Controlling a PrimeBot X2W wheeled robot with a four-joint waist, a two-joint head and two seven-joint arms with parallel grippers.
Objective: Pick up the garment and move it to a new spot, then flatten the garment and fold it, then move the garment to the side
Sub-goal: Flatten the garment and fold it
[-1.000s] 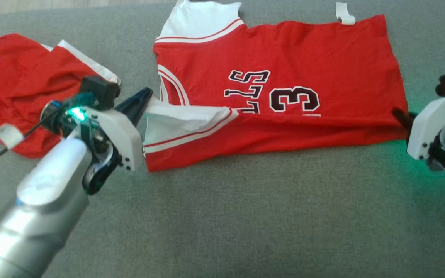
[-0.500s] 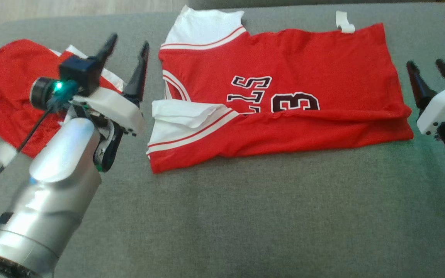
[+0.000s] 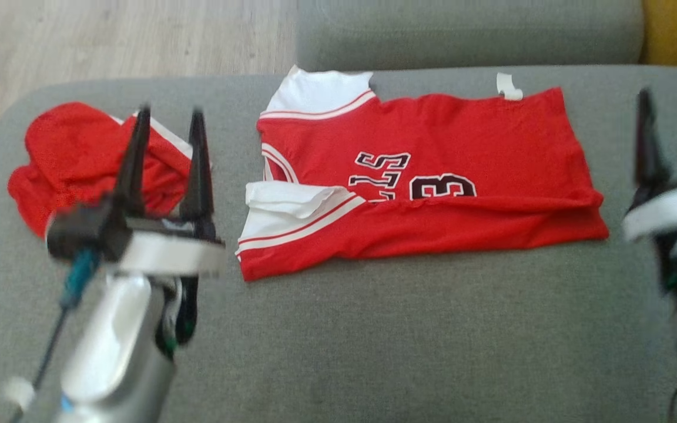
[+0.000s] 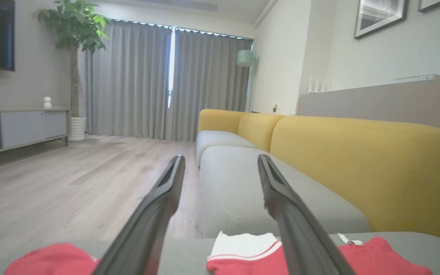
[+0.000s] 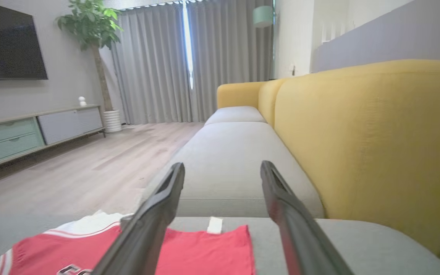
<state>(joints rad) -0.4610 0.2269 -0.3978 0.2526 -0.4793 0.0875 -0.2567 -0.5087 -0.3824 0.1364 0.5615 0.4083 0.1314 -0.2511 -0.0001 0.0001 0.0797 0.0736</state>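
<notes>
My left claw (image 3: 169,117) and right claw (image 3: 670,97) are wide open and empty; the middle shirt (image 3: 432,135) looks half folded, not moved aside yet.

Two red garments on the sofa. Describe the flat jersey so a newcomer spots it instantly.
On the grey sofa seat, look at the middle. The red jersey lies flat there, near edge folded over, with white sleeve trim and a black numeral 3. The other red garment, to its left, is a crumpled heap showing no lettering.
</notes>
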